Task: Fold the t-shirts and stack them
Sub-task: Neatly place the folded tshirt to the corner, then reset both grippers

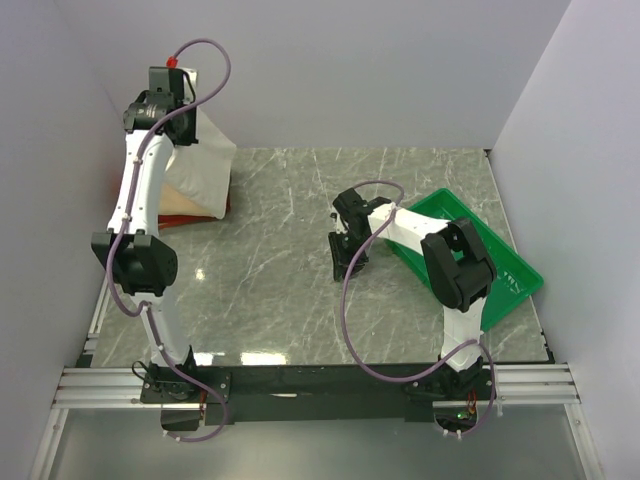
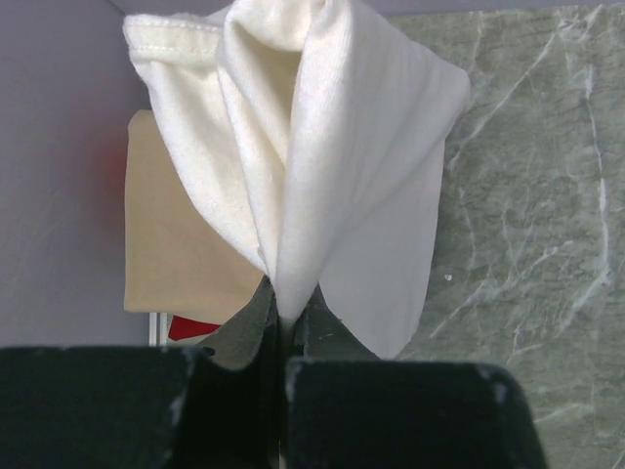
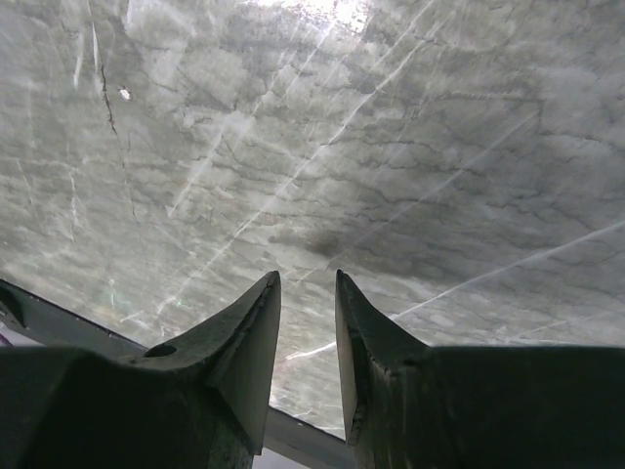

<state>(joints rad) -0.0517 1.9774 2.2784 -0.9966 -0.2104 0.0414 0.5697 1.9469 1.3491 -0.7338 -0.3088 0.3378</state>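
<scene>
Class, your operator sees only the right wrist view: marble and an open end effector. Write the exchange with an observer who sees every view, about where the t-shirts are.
Operator: Where are the t-shirts?
Observer: Far left corner of the table: a tan t-shirt lies on a red t-shirt.
Operator: Is the left end effector holding anything?
Observer: Yes, it is shut on the cream t-shirt, which hangs bunched over those two.

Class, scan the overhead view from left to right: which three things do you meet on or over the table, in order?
cream t-shirt → right claw → green tray
</scene>
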